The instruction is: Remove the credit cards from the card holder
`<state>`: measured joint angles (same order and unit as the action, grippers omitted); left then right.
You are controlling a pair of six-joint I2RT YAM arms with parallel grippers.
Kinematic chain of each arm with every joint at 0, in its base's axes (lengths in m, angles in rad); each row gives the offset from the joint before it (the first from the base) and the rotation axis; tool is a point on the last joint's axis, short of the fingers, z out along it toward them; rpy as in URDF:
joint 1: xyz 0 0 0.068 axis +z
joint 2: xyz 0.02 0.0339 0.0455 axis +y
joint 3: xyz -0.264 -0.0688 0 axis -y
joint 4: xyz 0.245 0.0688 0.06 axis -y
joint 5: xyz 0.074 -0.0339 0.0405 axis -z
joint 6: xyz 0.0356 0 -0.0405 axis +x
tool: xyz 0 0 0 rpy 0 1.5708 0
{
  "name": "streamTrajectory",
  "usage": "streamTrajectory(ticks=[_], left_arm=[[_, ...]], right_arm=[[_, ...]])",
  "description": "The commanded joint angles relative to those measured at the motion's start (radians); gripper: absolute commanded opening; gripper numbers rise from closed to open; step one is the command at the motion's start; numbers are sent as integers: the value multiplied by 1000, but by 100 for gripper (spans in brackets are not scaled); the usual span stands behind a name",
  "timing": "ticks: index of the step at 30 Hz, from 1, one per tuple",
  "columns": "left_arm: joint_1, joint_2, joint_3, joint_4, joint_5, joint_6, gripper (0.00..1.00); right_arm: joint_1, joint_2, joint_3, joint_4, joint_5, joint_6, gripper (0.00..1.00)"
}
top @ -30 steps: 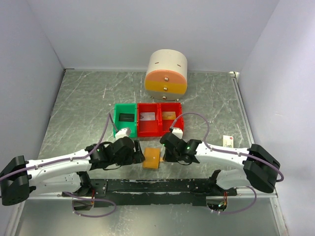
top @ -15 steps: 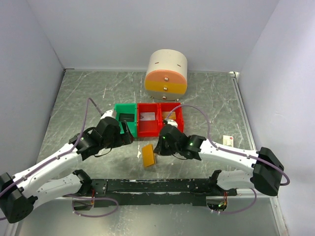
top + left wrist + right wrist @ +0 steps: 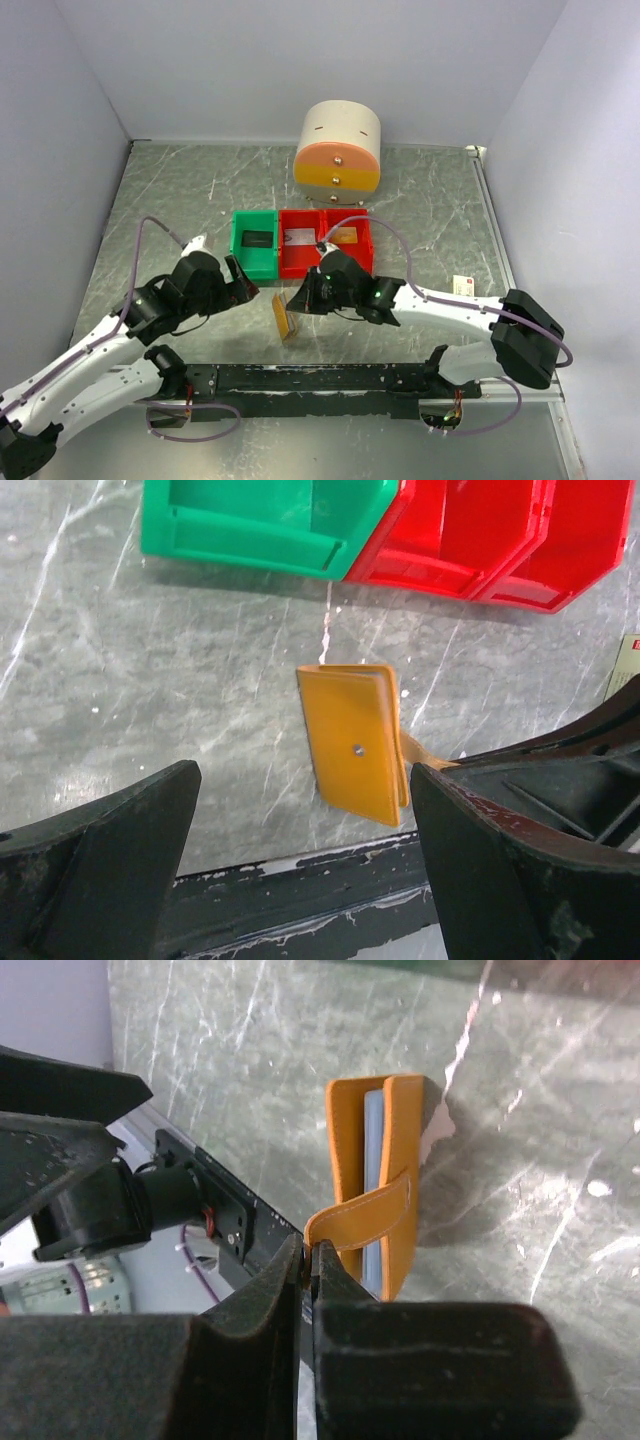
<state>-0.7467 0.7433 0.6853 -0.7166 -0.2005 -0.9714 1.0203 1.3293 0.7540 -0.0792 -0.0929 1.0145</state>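
Observation:
The orange-tan card holder (image 3: 287, 314) hangs on edge, folded, above the table's front. My right gripper (image 3: 303, 299) is shut on its strap (image 3: 365, 1217) and holds it by that. Pale blue pocket edges (image 3: 372, 1140) show between the covers in the right wrist view; I cannot tell whether a card is inside. The holder's snap side faces the left wrist view (image 3: 350, 740). My left gripper (image 3: 245, 282) is open and empty, to the left of the holder and apart from it. A grey card (image 3: 300, 237) and a gold-orange card (image 3: 343, 235) lie in the red bins.
A green bin (image 3: 254, 257) with a dark item and two red bins (image 3: 303, 262) stand in a row behind the holder. A cream and orange drawer drum (image 3: 338, 147) is at the back. A small white box (image 3: 462, 288) lies at the right. A black rail (image 3: 320, 378) runs along the front edge.
My left gripper has pulled back to the left. My right gripper has moved left with the holder, which has tipped from flat up onto its edge.

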Motion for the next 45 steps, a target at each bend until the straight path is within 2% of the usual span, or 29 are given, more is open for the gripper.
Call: streamTrajectory(ticks=[1, 4, 7, 12, 16, 19, 26, 31, 37, 42, 45], left_arm=[[8, -84, -62, -56, 45, -64, 98], [8, -129, -72, -69, 42, -83, 98], [9, -150, -73, -68, 31, -93, 98], [8, -133, -51, -79, 31, -88, 98], [8, -124, -46, -90, 23, -75, 98], [8, -129, -67, -63, 47, -72, 98], [8, -143, -118, 3, 101, -76, 98], [10, -128, -145, 111, 183, -71, 98], [10, -61, -121, 162, 270, -26, 98], [10, -28, -141, 265, 307, -35, 99], [10, 20, -121, 320, 327, -19, 96]], right_arm=[[-20, -45, -139, 261, -98, 139, 0], [-31, -40, -113, 261, -148, 104, 0], [-32, -29, -50, 181, -129, 74, 0], [-31, -42, -29, 155, -96, 85, 0], [-33, -39, -96, 356, -155, 178, 0], [-32, 22, -69, 334, -198, 184, 0], [-18, 47, -109, 469, -230, 237, 0], [-64, -42, -208, 359, -144, 206, 0], [-176, -106, -388, 384, -217, 189, 0], [-203, -100, -394, 238, -196, 106, 0], [-202, -125, -406, 192, -158, 97, 0]])
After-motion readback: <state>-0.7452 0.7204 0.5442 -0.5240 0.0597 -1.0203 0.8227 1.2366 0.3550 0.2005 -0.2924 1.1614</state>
